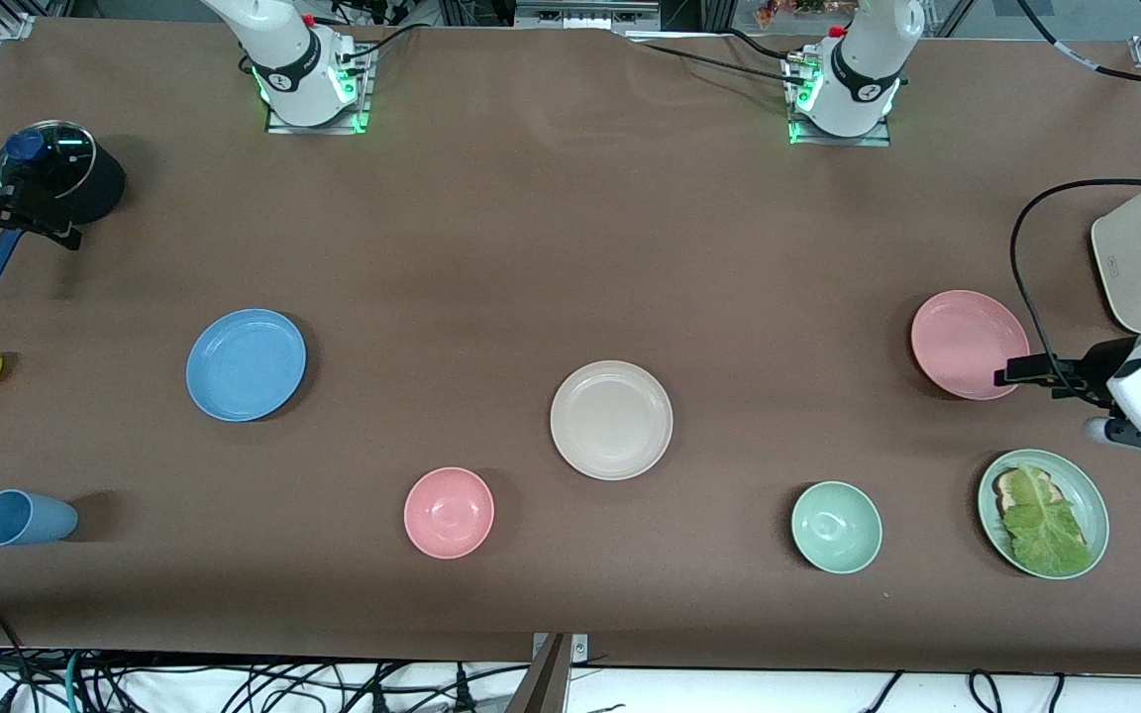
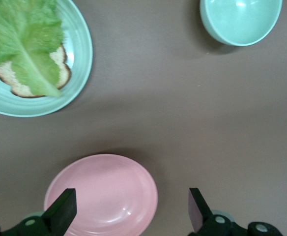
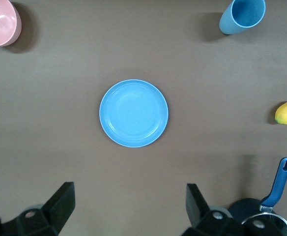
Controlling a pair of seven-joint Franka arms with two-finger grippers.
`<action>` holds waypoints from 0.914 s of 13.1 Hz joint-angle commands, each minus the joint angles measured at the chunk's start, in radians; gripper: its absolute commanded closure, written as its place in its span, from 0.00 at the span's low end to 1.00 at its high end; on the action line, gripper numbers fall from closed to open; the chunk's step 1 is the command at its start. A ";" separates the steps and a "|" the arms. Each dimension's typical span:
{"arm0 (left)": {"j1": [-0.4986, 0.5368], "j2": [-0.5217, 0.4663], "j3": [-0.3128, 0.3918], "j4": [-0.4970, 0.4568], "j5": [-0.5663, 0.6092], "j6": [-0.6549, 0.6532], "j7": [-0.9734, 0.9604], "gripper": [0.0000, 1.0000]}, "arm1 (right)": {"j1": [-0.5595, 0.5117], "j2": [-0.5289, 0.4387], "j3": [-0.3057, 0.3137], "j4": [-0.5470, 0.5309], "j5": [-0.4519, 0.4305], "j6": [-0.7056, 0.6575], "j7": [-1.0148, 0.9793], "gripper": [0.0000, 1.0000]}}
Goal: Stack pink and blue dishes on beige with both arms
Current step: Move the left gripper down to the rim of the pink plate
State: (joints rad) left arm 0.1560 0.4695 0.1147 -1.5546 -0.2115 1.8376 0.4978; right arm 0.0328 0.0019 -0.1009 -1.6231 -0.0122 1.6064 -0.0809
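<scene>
Left hand (image 2: 129, 212), fingers spread open, hovers over the flat round pink plate (image 1: 969, 344). Right hand (image 3: 129, 209), also open, hangs over bare worktop (image 1: 531, 248) near the flat round blue plate (image 1: 246, 363). The flat round beige plate (image 1: 611, 419) sits between both plates.

Robot lab: brown-covered table (image 1: 531, 248), bolted arm bases (image 1: 313, 94), aluminium framing, loose cables (image 1: 234, 683) along edge.

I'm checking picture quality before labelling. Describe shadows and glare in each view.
Front view: soft light, a short shadow beside the blue plate, green glow at both arm bases. Left wrist view: a dark shadow rings the pink plate, with faint sheen inside it; the open left pincer is silhouetted. Right wrist view: even light, the blue cup throws a shadow.
</scene>
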 commanded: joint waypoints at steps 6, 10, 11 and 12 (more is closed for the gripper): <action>0.189 0.098 -0.006 -0.062 -0.147 0.123 0.349 0.00 | 0.003 -0.023 0.003 -0.018 -0.006 -0.002 0.013 0.00; 0.263 0.113 -0.004 -0.105 -0.198 0.121 0.409 0.00 | 0.003 -0.023 0.003 -0.018 -0.006 -0.005 0.013 0.00; 0.276 0.107 -0.004 -0.122 -0.198 0.121 0.409 0.01 | 0.003 -0.023 0.003 -0.018 -0.006 -0.005 0.013 0.00; 0.286 0.091 0.003 -0.152 -0.198 0.121 0.410 0.01 | 0.003 -0.023 0.003 -0.018 -0.006 -0.005 0.013 0.00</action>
State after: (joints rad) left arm 0.4204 0.5967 0.1163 -1.6496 -0.3761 1.9540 0.8727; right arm 0.0328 0.0019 -0.1009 -1.6232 -0.0122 1.6053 -0.0808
